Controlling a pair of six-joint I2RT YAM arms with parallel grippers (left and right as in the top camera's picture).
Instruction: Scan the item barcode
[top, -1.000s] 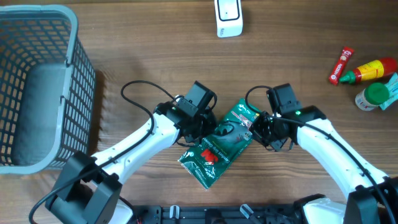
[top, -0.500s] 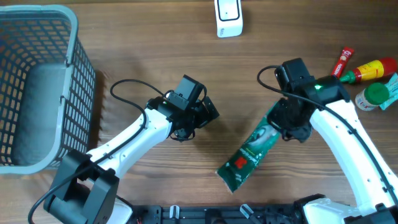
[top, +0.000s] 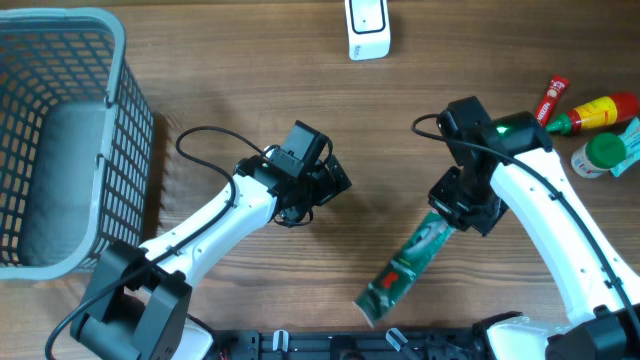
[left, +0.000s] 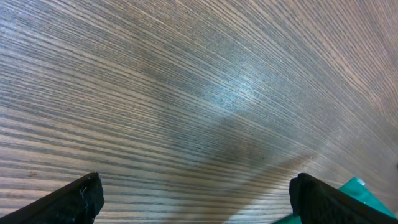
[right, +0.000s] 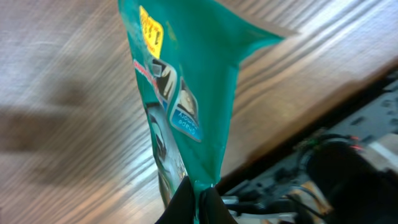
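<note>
The item is a green foil packet (top: 404, 268) with a red patch, hanging tilted from its upper end, which my right gripper (top: 452, 210) is shut on. In the right wrist view the packet (right: 186, 68) stretches away from the gripper (right: 199, 190), pinched by its edge, with a yellow sticker (right: 151, 28) near its far end. No barcode is readable. A white scanner (top: 367, 28) stands at the table's far edge. My left gripper (top: 337, 178) is open over bare wood, to the left of the packet. Between its fingers (left: 81, 199) lies only table, with a green corner (left: 359, 186) at the right.
A grey mesh basket (top: 118, 120) fills the far left. At the far right lie a red tube (top: 548, 105), a red sauce bottle (top: 598, 112) and a green-capped bottle (top: 600, 155). The arm bases stand along the front edge (top: 330, 345).
My left gripper let go of the packet, opened and drew back to the left. My right arm lifted the packet and carried it right, so that it hangs tilted.
</note>
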